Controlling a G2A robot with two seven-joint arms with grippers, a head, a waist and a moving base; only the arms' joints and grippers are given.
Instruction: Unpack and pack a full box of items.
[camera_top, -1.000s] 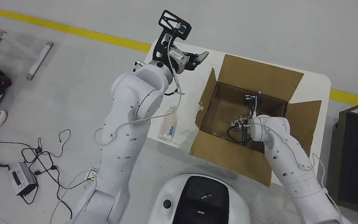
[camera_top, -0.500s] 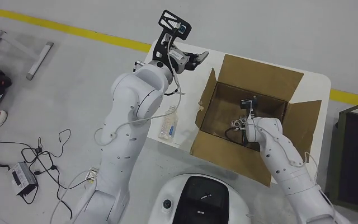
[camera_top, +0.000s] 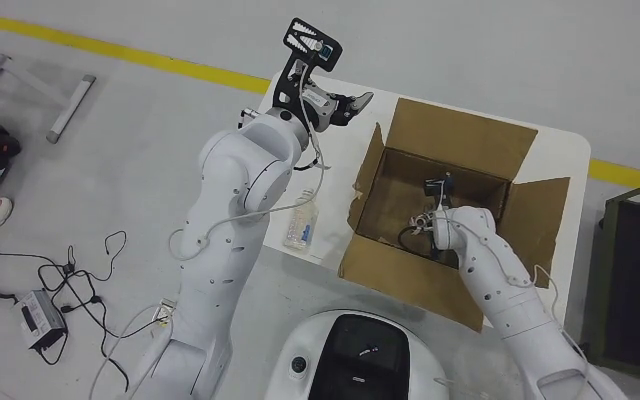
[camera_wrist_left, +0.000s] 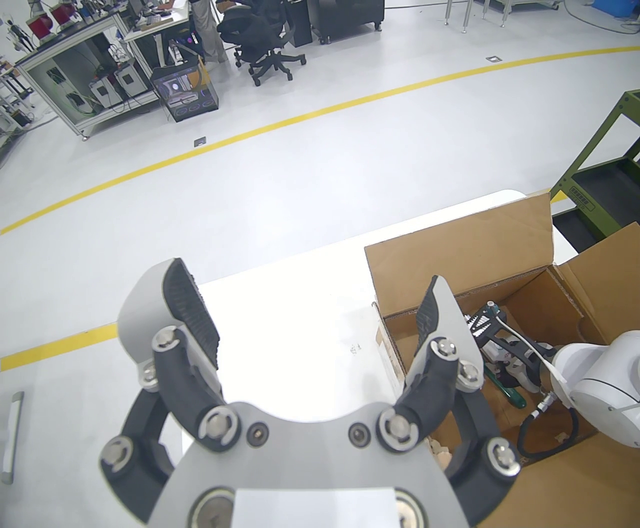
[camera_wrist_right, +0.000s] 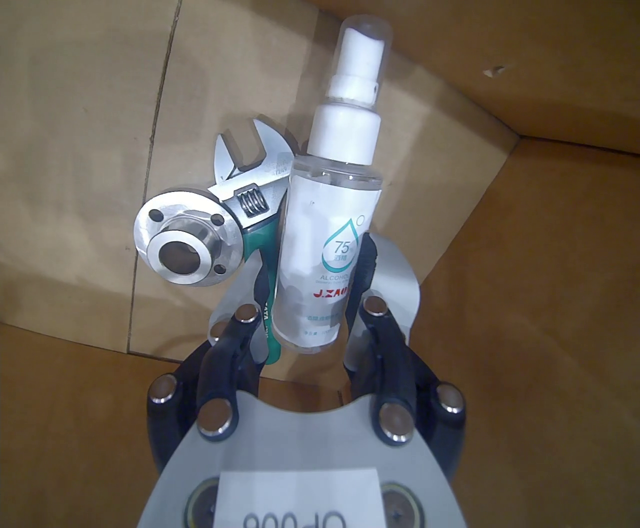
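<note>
An open cardboard box (camera_top: 460, 130) stands on the white table (camera_top: 340, 215). My right gripper (camera_wrist_right: 312, 280) is down inside the box, shut on a clear spray bottle (camera_wrist_right: 325, 235) with a white nozzle. Beneath the bottle, on the box floor, lie an adjustable wrench (camera_wrist_right: 250, 185) with a green handle and a round metal flange (camera_wrist_right: 182, 242). The top view places this gripper (camera_top: 435, 192) near the box's middle. My left gripper (camera_wrist_left: 310, 310) is open and holds nothing, raised over the table's far left corner (camera_top: 335, 72), left of the box (camera_wrist_left: 460, 250).
A clear bottle (camera_top: 300, 225) lies on the table near its front edge, left of the box. The box flaps stand outward on all sides. A green metal cart (camera_top: 622, 280) stands off the table's right end.
My right arm has shifted a little to the left inside the box, carrying the spray bottle. The left arm has stayed where it was.
</note>
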